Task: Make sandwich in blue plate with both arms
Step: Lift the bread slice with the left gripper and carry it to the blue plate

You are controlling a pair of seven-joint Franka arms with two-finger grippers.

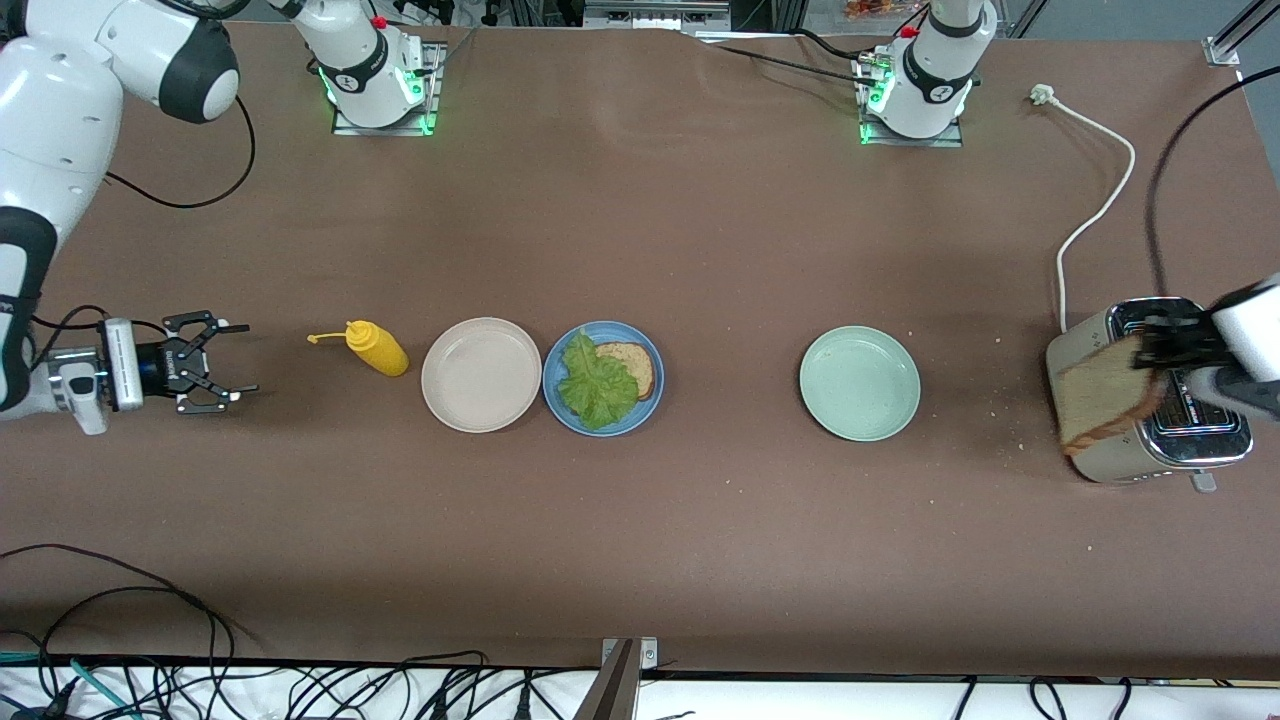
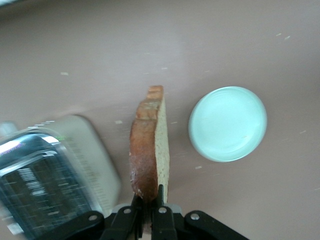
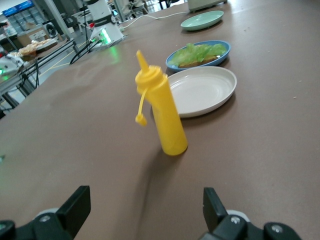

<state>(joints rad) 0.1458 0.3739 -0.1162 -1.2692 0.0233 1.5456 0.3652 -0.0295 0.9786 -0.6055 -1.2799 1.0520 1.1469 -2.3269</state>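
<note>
The left hand [image 1: 1150, 345] is up in the air over the toaster [image 1: 1150, 400] at the left arm's end of the surface, its fingers clamped narrow on the edge of a slice of brown bread [image 1: 1100, 395]. In the left wrist view the slice [image 2: 150, 145] hangs edge-on from the fingertips [image 2: 161, 212], crust showing, with the toaster [image 2: 50, 170] to one side below it and the pale mint-green plate [image 2: 227, 123] to the other.

The right hand [image 1: 232, 359] is low near the right arm's end of the surface, fingers spread wide and holding nothing, pointed toward the yellow squeeze bottle [image 1: 376, 347]. The right wrist view shows the bottle [image 3: 162, 107] standing upright with its cap dangling from the nozzle.

Beside the bottle, toward the middle, sits the beige plate [image 1: 481, 374], bare. Touching or just beside it is the blue plate [image 1: 603, 377], which carries one slice of speckled bread [image 1: 632, 363] with a crinkly green lettuce leaf [image 1: 595, 382] lying over most of it. The mint-green plate lies well apart from the blue one, toward the left arm's end, between it and the toaster.
</note>
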